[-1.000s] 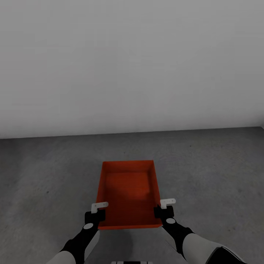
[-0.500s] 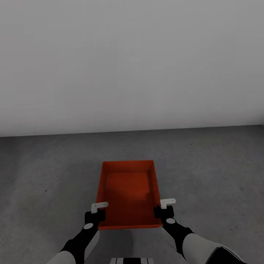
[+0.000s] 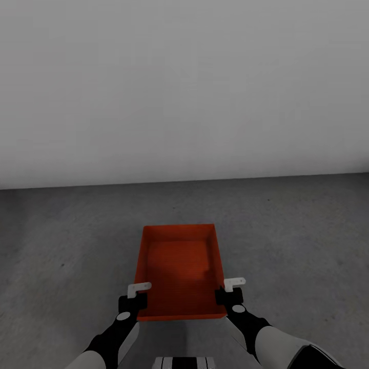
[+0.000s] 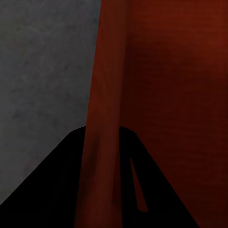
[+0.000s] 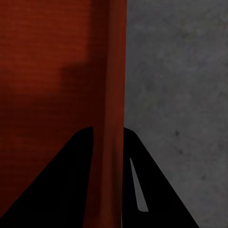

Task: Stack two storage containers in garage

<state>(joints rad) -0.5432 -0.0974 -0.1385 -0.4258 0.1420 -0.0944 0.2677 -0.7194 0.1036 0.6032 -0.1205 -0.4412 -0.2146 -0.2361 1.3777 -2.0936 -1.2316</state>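
Both jaws clamp one orange-red storage container (image 3: 178, 269) by its side walls, left gripper (image 3: 136, 293) and right gripper (image 3: 230, 289), above the dark grey floor (image 3: 61, 241).

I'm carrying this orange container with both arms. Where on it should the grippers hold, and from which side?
Grip the storage container by its thin upright long side walls, near the end closest to the robot: left gripper on the left wall, right gripper on the right. With no lid, one finger fits inside and one outside each wall, as both wrist views show. That looks balanced.
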